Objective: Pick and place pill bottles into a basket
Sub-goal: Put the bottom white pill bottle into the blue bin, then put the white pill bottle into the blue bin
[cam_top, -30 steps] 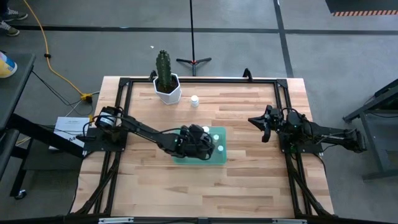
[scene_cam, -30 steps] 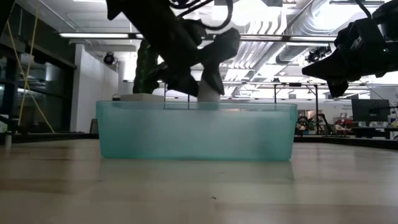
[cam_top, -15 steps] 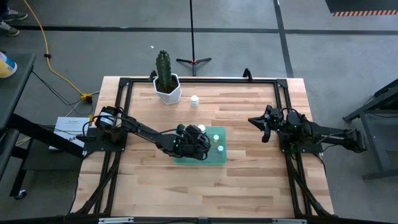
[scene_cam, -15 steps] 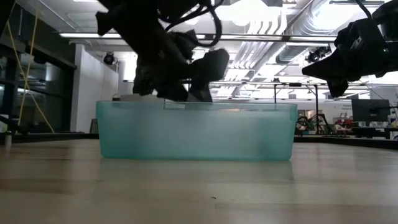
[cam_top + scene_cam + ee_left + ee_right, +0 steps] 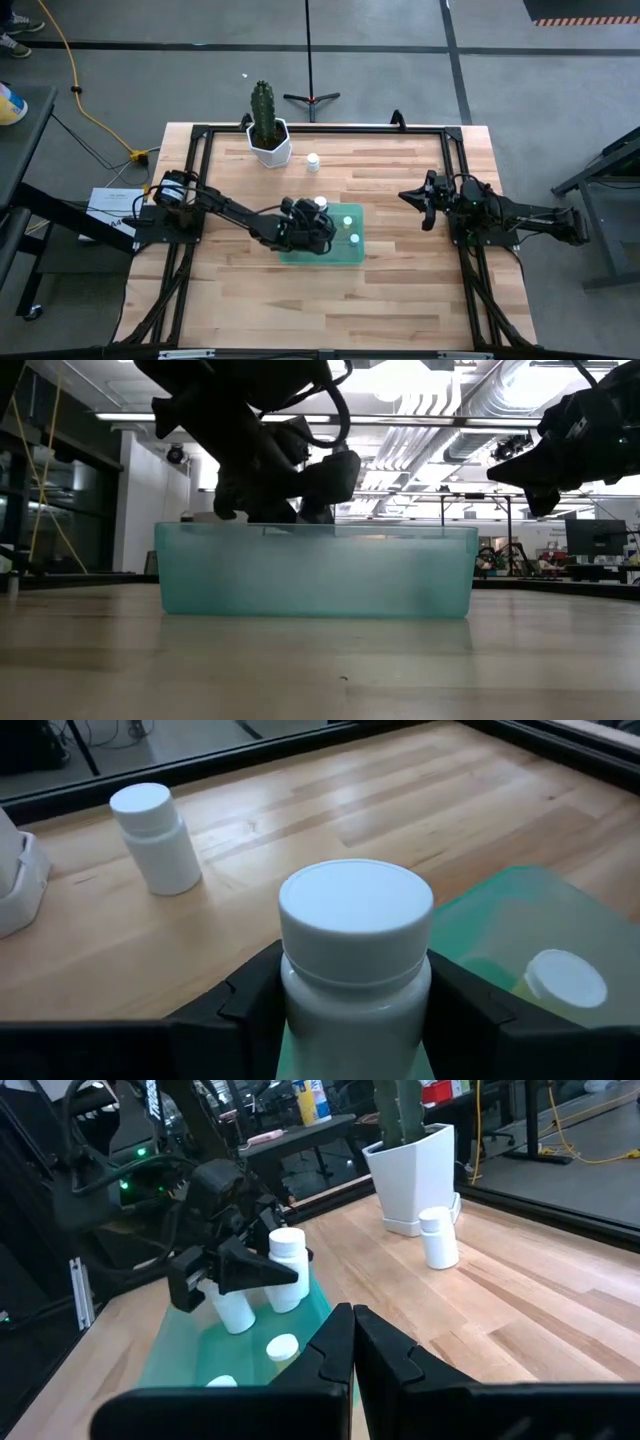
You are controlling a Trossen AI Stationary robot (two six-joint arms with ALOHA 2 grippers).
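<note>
While my left claw [image 5: 355, 1010] grips one pill bottle [image 5: 355, 945] upright by its body over the far rim of the green basket [image 5: 352, 252], the entry stands thus: other bottles lie inside; one bottle [image 5: 313, 161] waits on the desk [image 5: 400, 290] near the cactus pot [image 5: 271, 146]. Lower squarely inside before loosening. My right claw [image 5: 352, 1342], pinched together and empty, idles off to the right.

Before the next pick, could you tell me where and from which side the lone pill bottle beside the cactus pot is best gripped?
Grip the pill bottle across its straight white body just under the cap, coming from above or from the open table side away from the cactus pot. It stands upright and apart from the pot, so a tool's fingers should fit either side. The left tool is shut on another bottle at the basket; the right tool waits.
</note>
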